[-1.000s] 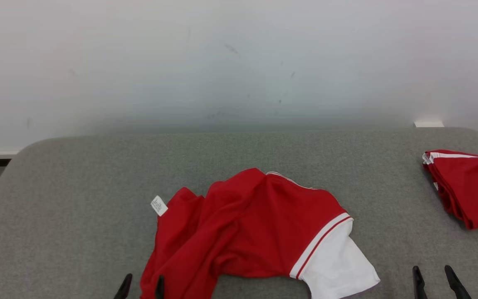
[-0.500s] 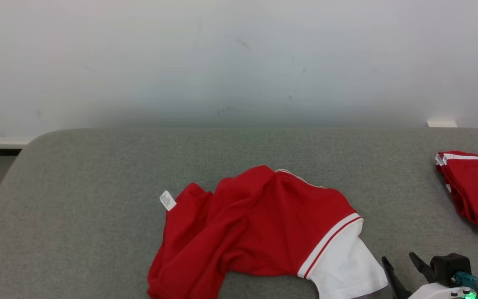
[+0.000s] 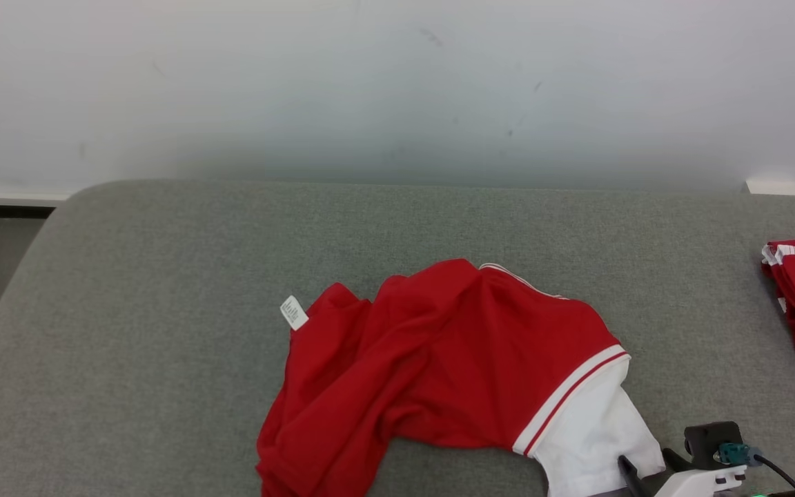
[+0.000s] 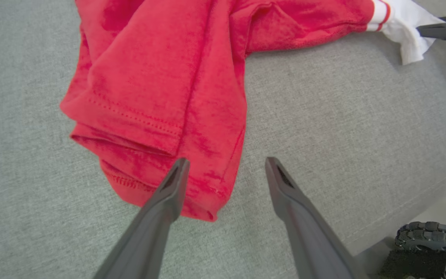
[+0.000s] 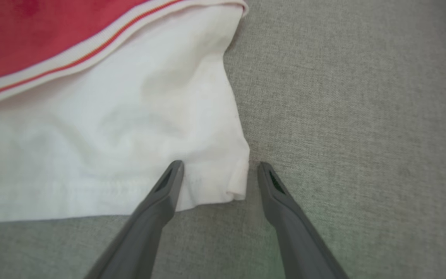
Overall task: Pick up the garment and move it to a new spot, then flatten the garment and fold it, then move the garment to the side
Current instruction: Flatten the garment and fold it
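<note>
My right gripper (image 5: 219,166) stands open around the white sleeve corner of the garment (image 3: 453,359). My left gripper (image 4: 225,164) is open over its red hem.

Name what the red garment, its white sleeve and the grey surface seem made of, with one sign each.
Red garment: soft matte knit, perhaps cotton; it folds limply, hems show stitching. White sleeve: seemingly the same knit, gently creased. Grey surface: matte woven or felted cloth, finely flecked.
</note>
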Tool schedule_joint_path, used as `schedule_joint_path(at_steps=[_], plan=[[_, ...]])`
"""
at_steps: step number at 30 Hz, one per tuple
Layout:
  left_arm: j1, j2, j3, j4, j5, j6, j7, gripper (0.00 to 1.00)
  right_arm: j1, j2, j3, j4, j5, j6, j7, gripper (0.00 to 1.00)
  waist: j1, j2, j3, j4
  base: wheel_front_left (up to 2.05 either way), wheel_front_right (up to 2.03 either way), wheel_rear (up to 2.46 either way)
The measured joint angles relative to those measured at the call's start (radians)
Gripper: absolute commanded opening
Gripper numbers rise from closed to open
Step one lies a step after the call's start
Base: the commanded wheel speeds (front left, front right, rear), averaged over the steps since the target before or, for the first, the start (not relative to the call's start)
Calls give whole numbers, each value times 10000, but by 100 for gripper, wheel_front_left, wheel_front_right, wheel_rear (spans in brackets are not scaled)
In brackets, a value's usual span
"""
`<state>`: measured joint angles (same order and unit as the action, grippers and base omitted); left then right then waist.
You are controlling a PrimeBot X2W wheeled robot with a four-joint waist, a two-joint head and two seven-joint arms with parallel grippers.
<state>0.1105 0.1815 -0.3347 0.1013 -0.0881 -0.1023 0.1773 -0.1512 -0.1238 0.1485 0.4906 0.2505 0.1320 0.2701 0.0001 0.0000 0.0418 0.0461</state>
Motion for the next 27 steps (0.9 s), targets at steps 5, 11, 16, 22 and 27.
schedule_joint_path(at_steps=[5, 11, 16, 22, 27], plan=[[-86, 23, -73, 194, 2, -8, -6, 100, -224, 146, 121, 272, 65, -2, -151, 100, 0, 0, 54, -45, 0, 0, 0], [-210, 226, -111, 535, 144, 105, 77, 100, -392, 180, 305, 426, 236, -15, -351, 100, 0, 0, 129, -142, 0, 0, 0], [-324, 328, -94, 849, 161, 148, 46, 100, -545, 186, 466, 485, 332, -17, -468, 100, 0, 0, 243, -219, 0, 0, 0], [-514, 384, -127, 1292, 159, 151, -82, 92, -738, 203, 675, 593, 420, -21, -518, 100, -1, 0, 336, -302, 0, 0, 0], [-686, 389, -98, 1588, 82, 198, -234, 27, -937, 268, 951, 790, 683, -61, -476, 100, -1, 0, 349, -295, 0, 0, 0]])
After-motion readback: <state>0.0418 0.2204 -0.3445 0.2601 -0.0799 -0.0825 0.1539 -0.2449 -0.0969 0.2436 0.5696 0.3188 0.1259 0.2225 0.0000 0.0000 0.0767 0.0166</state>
